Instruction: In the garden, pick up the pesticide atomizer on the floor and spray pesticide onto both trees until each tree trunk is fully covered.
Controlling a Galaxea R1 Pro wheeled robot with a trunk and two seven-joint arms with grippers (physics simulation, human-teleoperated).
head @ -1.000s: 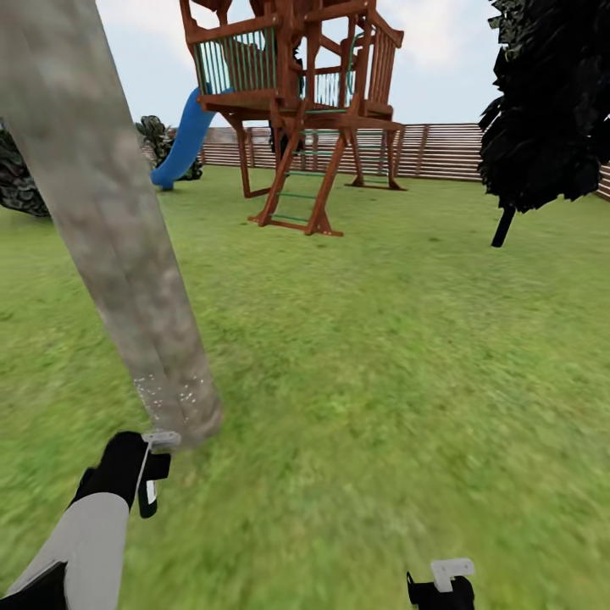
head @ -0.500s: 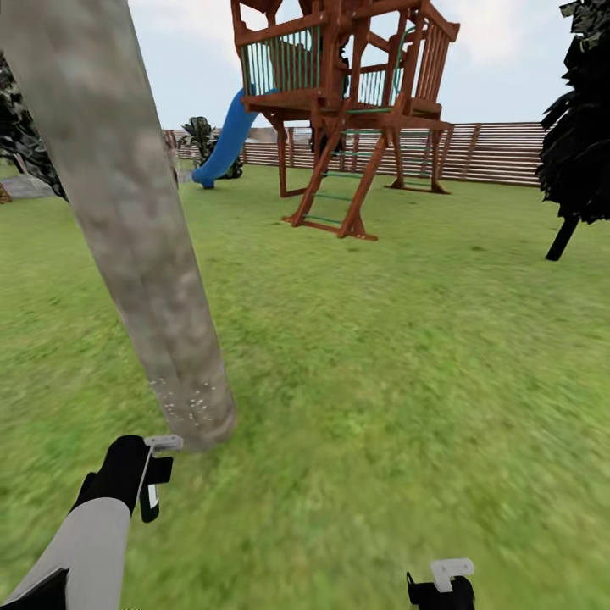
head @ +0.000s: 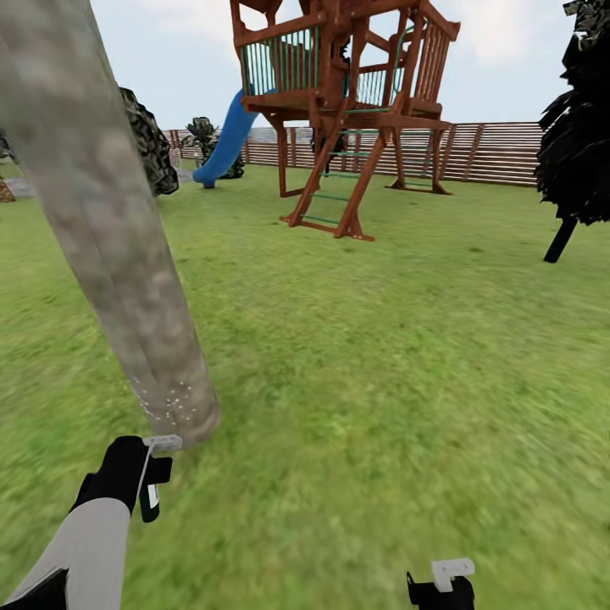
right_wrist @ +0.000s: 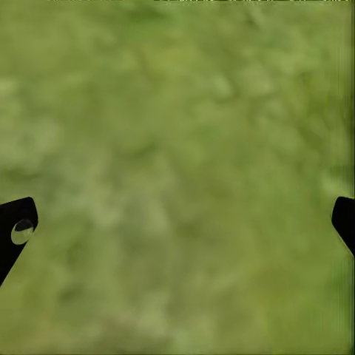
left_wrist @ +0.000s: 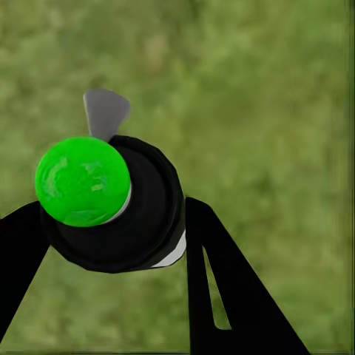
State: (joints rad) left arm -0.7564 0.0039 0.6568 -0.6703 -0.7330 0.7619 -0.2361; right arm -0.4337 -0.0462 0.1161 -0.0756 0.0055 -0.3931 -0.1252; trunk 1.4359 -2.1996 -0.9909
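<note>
Pesticide atomizer [left_wrist: 122, 207]: we saw one, pinched in our left gripper [head: 151, 474], just beside the tree trunk [head: 110, 246] base.
Left wrist view: its bright green cap, unseen from the head.
Pesticide [head: 169, 398]: whitish specks low on that single trunk.
Right gripper [right_wrist: 177, 222]: fingers spread wide over grass, well apart from the trunk.

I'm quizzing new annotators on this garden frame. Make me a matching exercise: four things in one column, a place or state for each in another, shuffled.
Things:
1. pesticide atomizer
2. right gripper
3. whitish specks
4. blue slide

Places or states:
A. low on the tree trunk
B. beside the wooden playhouse
C. clamped in the left gripper
D. open over grass

Pairs: 1-C, 2-D, 3-A, 4-B
</note>
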